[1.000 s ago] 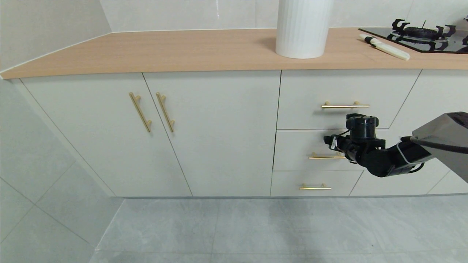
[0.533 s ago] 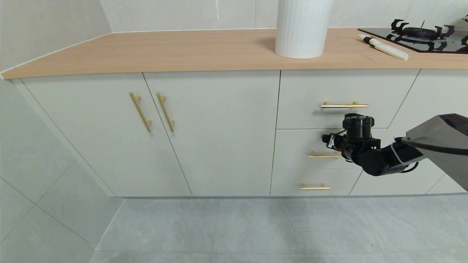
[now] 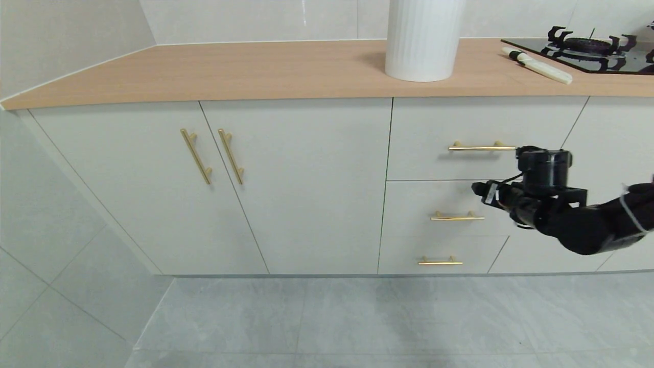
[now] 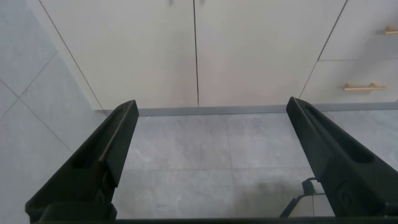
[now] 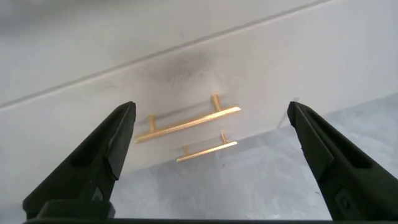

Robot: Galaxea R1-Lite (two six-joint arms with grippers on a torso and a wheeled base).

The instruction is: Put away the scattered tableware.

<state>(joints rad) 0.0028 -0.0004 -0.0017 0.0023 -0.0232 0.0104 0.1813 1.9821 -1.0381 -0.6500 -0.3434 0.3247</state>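
Hovering right hand (image 3: 484, 192) spread, just clear of middle drawer handle (image 3: 457, 217), left hand (image 4: 211, 109) spread above open floor (image 4: 186, 162).

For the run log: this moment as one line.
right gripper: open, near middle drawer handle, not touching | left gripper: open, above floor | drawers: shut | white utensil: on counter

Here's the right arm (image 3: 582, 230), glossy black with bulging rounded joints, a stubby cylinder (image 3: 544, 168) on top at 12 o'clock, a thin cable (image 3: 511, 179) at its 9 o'clock, a white band (image 3: 628, 212) toward 3 o'clock, and both left claw (image 4: 211, 106) and right claw (image 5: 211, 112) carrying long black tapered fingers (image 4: 106, 155).
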